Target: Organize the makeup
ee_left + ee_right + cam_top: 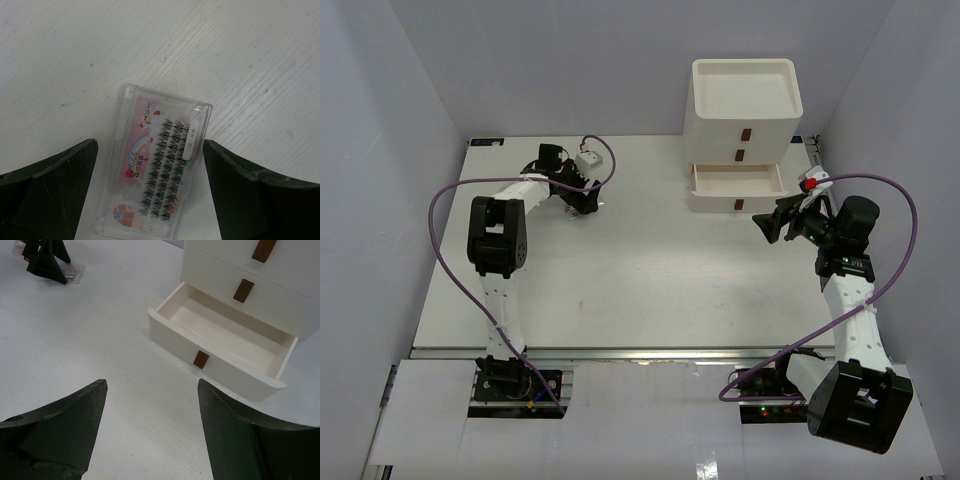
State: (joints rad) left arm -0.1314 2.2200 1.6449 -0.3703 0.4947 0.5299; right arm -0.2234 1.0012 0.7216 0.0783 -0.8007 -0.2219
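One piece of the makeup in sight is a flat, clear plastic lash case (157, 175), rectangular with rounded corners. Inside is a pink card printed with a rainbow and a small cartoon figure, overlaid by rows of black lash clusters, with a narrow white label strip along one long side. It lies flat on the tabletop, lid closed and face up, well to the left of the drawer unit (745, 135), roughly level with its open bottom drawer.
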